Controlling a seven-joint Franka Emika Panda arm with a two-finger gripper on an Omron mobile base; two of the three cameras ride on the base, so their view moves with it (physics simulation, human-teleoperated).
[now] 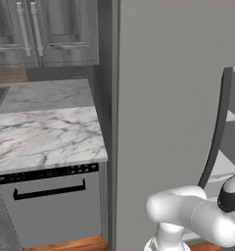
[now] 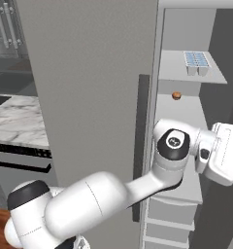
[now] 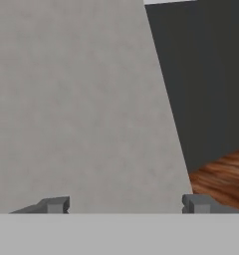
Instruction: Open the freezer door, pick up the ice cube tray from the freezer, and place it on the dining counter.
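Your gripper (image 3: 125, 203) stands spread, its two dark tips well apart with nothing between them, facing a plain grey panel at close range, with a dark panel and a strip of wood floor (image 3: 221, 174) beyond. In the right base view the arm reaches across in front of the open freezer, the hand low beside the middle shelves. You may count the first step as done: the door stands swung open, its long dark handle (image 2: 141, 146) turned edge-on, and the compartment is exposed. The tray (image 2: 196, 60) sits untouched on the upper shelf (image 2: 174, 68), above and apart from the hand; a small brown item (image 2: 176, 96) lies on the shelf below it. By my judgement the pick-up has not begun, and the carry and the placing remain outstanding. A marble surface (image 1: 46, 132) lies left of the freezer, above a grey appliance front; I cannot confirm it as your destination.
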